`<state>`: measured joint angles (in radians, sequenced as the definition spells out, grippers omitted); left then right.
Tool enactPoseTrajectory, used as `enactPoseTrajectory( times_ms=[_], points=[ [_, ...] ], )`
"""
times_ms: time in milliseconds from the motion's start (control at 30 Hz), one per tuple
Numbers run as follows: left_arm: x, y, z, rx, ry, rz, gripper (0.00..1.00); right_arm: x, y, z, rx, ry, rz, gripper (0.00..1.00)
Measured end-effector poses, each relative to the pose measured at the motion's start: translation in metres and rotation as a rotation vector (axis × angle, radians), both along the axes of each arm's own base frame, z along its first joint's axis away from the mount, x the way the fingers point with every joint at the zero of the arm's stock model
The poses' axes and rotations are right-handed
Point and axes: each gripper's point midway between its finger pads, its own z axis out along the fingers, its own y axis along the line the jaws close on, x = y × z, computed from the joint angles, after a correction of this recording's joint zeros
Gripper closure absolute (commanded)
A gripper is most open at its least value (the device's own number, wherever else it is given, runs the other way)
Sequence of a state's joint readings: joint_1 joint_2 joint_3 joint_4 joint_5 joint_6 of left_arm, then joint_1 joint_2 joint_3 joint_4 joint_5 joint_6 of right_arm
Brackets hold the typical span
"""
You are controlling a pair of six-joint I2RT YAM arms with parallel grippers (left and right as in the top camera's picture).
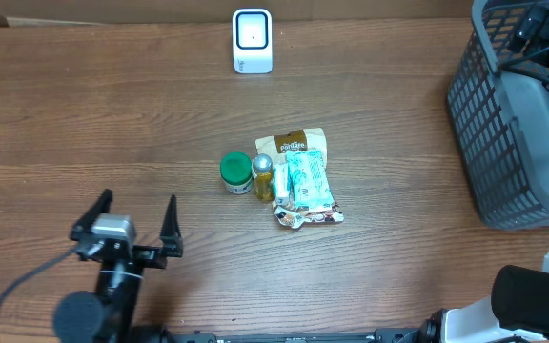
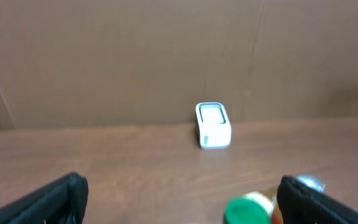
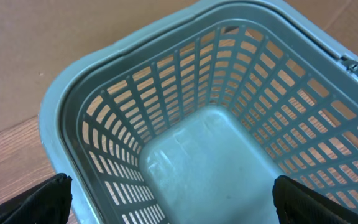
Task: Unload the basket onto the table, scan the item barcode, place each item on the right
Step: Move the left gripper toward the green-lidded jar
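Several items lie bunched at the table's middle: a green-lidded jar (image 1: 236,172), a small silver-capped bottle (image 1: 263,176), a teal packet (image 1: 308,181) and a brown-and-white pouch (image 1: 294,143). No barcode is readable. The white scanner (image 1: 253,41) stands at the far edge. My left gripper (image 1: 136,217) is open near the front left, empty, well short of the jar. In the left wrist view the left gripper (image 2: 180,200) frames the scanner (image 2: 213,124), with the jar (image 2: 246,211) near the right finger. My right gripper (image 3: 173,200) hangs open and empty over the basket (image 3: 61,106).
A grey slatted basket (image 1: 489,114) stands at the right edge, with nothing in the part that shows. The right arm (image 1: 534,27) and its cables hang above it. A brown cardboard wall (image 2: 166,56) rises behind the scanner.
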<state>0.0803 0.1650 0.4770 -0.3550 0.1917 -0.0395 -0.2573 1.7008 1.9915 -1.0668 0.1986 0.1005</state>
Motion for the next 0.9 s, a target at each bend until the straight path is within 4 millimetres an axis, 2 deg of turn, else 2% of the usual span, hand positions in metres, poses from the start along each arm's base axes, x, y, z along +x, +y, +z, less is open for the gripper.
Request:
enactPoseTrajectory(
  times_ms=[133, 267, 367, 500, 533, 633, 700, 767, 900],
  points=[
    [0.002, -0.001, 0.034, -0.02, 0.157, -0.006, 0.0, 0.0, 0.0, 0.0, 0.0, 0.001, -0.001, 0.0],
    [0.019, -0.001, 0.033, -0.041, 0.391, -0.015, 0.01, 0.0, 0.0, 0.0, 0.001, 0.0, 0.0, 0.0],
    [0.038, -0.006, 0.017, -0.074, 0.584, -0.047, 0.0, 0.0, 0.0, 0.0, 0.0, 0.001, -0.001, 0.0],
    [0.066, -0.017, -0.015, -0.128, 0.771, -0.12, 0.0, 0.0, 0.0, 0.0, 0.001, 0.0, 0.0, 0.0],
    [0.07, -0.02, -0.026, -0.146, 0.814, -0.14, 0.06, 0.0, 0.0, 0.0, 0.0, 0.0, -0.001, 0.0],
    [0.078, -0.035, -0.053, -0.217, 0.937, -0.222, 0.44, 0.0, 0.0, 0.0, 0.001, 0.0, 0.0, 0.0],
    [0.082, -0.043, -0.065, -0.26, 0.99, -0.265, 0.54, 0.0, 0.0, 0.0, 0.0, 0.0, 0.0, 0.0],
    [0.086, -0.048, -0.075, -0.288, 1.033, -0.295, 0.56, 0.0, 0.0, 0.0, 0.0, 0.001, 0.0, 0.0],
    [0.09, -0.051, -0.09, -0.322, 1.089, -0.304, 0.46, 0.0, 0.0, 0.0, 0.0, 0.001, -0.001, 0.0]
  ],
)
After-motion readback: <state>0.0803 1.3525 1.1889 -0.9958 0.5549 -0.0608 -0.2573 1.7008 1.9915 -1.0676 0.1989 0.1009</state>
